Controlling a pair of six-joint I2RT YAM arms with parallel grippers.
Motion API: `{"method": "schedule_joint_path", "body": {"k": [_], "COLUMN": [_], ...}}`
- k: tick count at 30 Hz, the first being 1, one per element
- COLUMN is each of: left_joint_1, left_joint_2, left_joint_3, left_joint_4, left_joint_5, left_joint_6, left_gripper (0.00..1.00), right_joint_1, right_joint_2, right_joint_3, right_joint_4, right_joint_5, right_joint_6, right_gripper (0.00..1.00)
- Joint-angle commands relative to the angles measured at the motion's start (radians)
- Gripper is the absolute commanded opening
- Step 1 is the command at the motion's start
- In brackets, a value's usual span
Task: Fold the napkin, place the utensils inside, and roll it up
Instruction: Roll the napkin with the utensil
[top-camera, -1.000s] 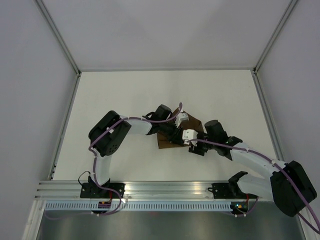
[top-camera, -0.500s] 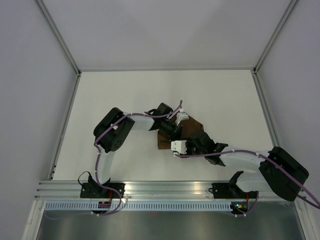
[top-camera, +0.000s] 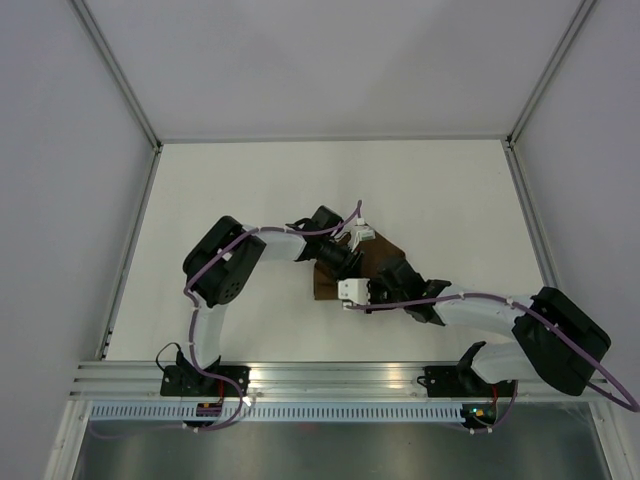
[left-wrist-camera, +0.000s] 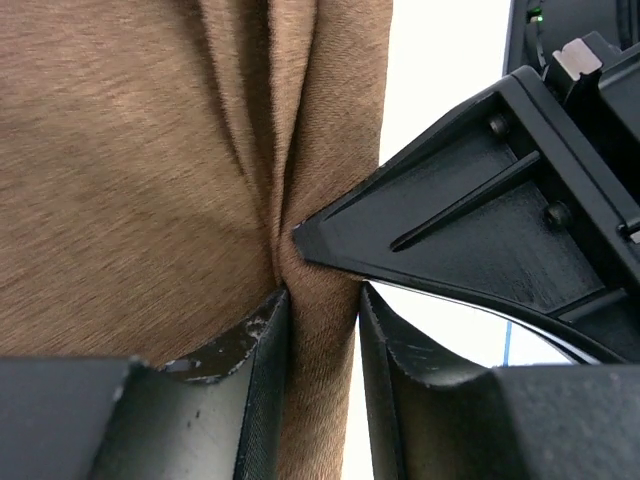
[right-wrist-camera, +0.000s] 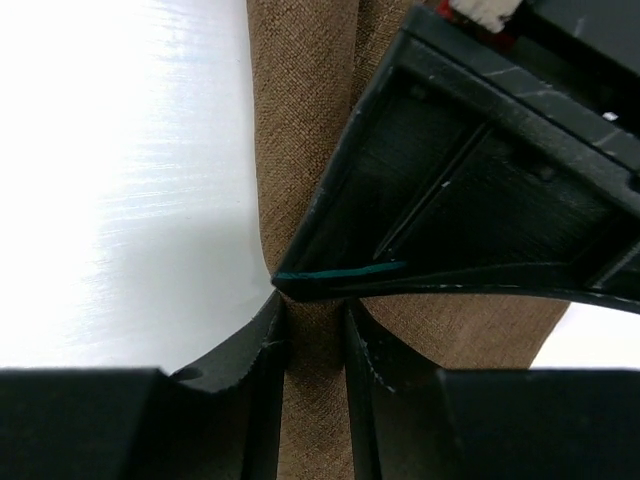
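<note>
Found large dark-brown square napkin of matte cloth (top-camera: 388, 250) lying on flat white table top (top-camera: 250, 190), about mid-width and somewhat nearer than centre, directly between the two arms. Seen from above largely covered by both wrists, with brown exposed only at a near-left corner and a far-right corner.

Checked left gripper (left-wrist-camera: 322, 300), extended in from the left and far side. Set narrow and closed onto a raised ridge of the napkin, the gap packed with fabric in contact with both black fingers (left-wrist-camera: 255, 370). Noted creases fanning from the pinch point away across the cloth. Noted bare table just right of the pinched fold.

Checked right gripper (right-wrist-camera: 315, 315), extended in from the right and near side. Likewise set narrow and clamped on a fold at the napkin's edge, fabric pressed against both fingers (right-wrist-camera: 262, 365). Noted bare table just left of that edge.

Recorded both grippers' tips close together on the same ridge. Confirmed in each wrist view by the other gripper's pointed black finger, tip down on the cloth immediately beyond the camera's own fingertips. Cannot tell whether opposing fingers touch one another.

Noted thin teal-green streak (right-wrist-camera: 340, 269) along the lower edge of the left gripper's finger, against the cloth, in the right wrist view. Cannot tell whether utensil or marking
</note>
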Motion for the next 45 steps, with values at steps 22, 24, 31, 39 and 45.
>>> {"method": "schedule_joint_path", "body": {"k": [22, 24, 31, 39, 45], "left_joint_1": [0.155, 0.156, 0.130, -0.103, -0.296], "left_joint_2": [-0.566, -0.629, -0.860, -1.017, -0.894], "left_joint_3": [-0.237, -0.280, -0.505, -0.670, -0.631], "left_joint_4": [0.204, 0.238, 0.358, 0.496, 0.467], "left_joint_5": [-0.653, -0.736, -0.837, -1.067, -1.172], "left_joint_6": [-0.197, -0.199, -0.193, -0.004, 0.145], "left_gripper": [0.47, 0.47, 0.49, 0.53, 0.54], "right_joint_1": [-0.214, -0.234, -0.285, -0.325, -0.331], "right_joint_2": [0.480, 0.529, 0.727, 0.884, 0.937], "right_joint_3": [0.585, 0.633, 0.799, 0.952, 1.009], "right_joint_4": [-0.854, -0.912, -1.094, -1.209, -1.239], "right_joint_5": [-0.491, -0.520, -0.582, -0.600, -0.590], "right_joint_6": [-0.132, -0.166, -0.238, -0.264, -0.266], "right_gripper": [0.16, 0.15, 0.15, 0.16, 0.16]}}
